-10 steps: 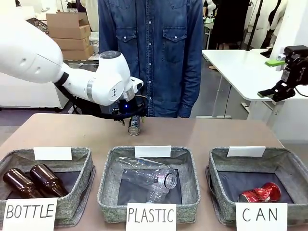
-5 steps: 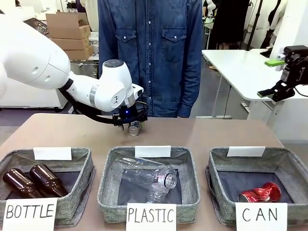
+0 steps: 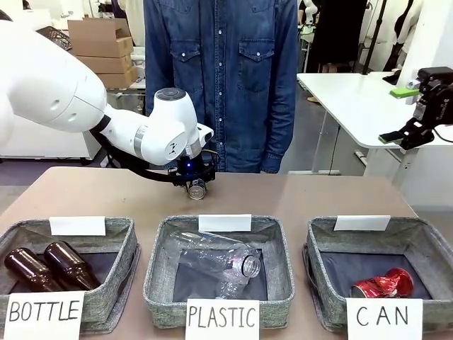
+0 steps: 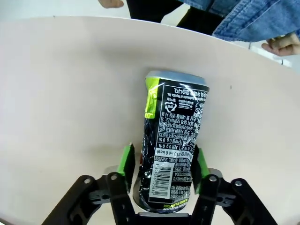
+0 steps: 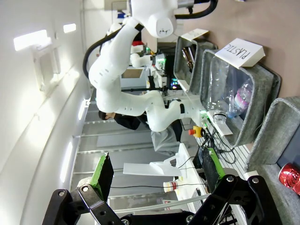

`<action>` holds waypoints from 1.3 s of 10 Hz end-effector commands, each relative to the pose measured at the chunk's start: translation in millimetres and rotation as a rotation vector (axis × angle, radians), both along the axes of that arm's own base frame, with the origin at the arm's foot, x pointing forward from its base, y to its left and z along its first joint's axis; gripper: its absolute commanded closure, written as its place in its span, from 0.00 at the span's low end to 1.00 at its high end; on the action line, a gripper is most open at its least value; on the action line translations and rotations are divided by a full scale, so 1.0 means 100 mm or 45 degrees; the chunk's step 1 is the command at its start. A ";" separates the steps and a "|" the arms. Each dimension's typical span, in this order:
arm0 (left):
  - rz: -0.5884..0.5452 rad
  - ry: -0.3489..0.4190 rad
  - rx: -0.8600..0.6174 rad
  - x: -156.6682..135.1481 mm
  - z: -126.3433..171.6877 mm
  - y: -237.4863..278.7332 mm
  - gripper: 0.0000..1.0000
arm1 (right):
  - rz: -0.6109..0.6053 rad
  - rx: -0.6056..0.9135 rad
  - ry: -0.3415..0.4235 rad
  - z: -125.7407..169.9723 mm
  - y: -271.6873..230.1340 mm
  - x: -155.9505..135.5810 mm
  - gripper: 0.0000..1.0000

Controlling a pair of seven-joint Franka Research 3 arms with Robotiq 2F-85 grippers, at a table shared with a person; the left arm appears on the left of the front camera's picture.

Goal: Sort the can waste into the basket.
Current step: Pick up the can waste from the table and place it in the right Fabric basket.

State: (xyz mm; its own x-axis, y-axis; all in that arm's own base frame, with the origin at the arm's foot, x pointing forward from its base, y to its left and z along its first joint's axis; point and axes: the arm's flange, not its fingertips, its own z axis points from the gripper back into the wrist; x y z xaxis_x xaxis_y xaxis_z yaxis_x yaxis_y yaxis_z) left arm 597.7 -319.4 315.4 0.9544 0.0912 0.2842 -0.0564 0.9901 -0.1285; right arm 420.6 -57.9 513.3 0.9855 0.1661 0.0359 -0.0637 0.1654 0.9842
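The dark can (image 3: pixel 197 188) lies on the table's far side, in front of the person. My left gripper (image 3: pixel 192 177) reaches down over it. In the left wrist view the dented can (image 4: pixel 173 140) sits lengthwise between the green pads (image 4: pixel 127 161), which are coming in around its sides, so the left gripper (image 4: pixel 164 159) is still closing on it. The crushed red can (image 3: pixel 382 283) lies in the CAN basket (image 3: pixel 433 249) at front right. My right gripper (image 3: pixel 405 136) hangs open, high at the right above another table, with nothing between its fingers (image 5: pixel 157 161).
The PLASTIC bin (image 3: pixel 159 262) holds clear bottles at front centre. The BOTTLE bin (image 3: pixel 127 244) with two brown bottles is at front left. A person in a denim shirt (image 3: pixel 223 78) stands at the far edge, a hand (image 4: pixel 281 43) close to the table.
My left gripper has come down and a little to the right over the dark can, which now shows shorter beneath it. The right arm has not moved.
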 end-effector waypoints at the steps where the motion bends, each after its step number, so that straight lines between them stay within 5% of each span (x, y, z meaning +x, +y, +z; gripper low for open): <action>1: 0.043 -0.053 0.026 -0.04 0.01 -0.01 1.00 | 0.020 -0.001 -0.023 0.01 -0.03 -0.01 0.00; 7: 0.083 -0.048 0.004 -0.08 0.07 0.03 1.00 | 0.020 -0.001 -0.023 0.01 -0.03 -0.01 0.00; 8: 0.081 -0.009 -0.077 -0.25 0.32 0.11 1.00 | 0.020 -0.001 -0.023 0.01 -0.03 -0.01 0.00; 10: 0.098 -0.156 -0.055 -0.99 1.08 0.42 1.00 | 0.020 -0.001 -0.023 0.01 -0.03 -0.01 0.00; 13: -0.167 -0.135 -0.215 -2.34 1.80 0.83 1.00 | 0.020 -0.001 -0.023 0.01 -0.03 -0.01 0.00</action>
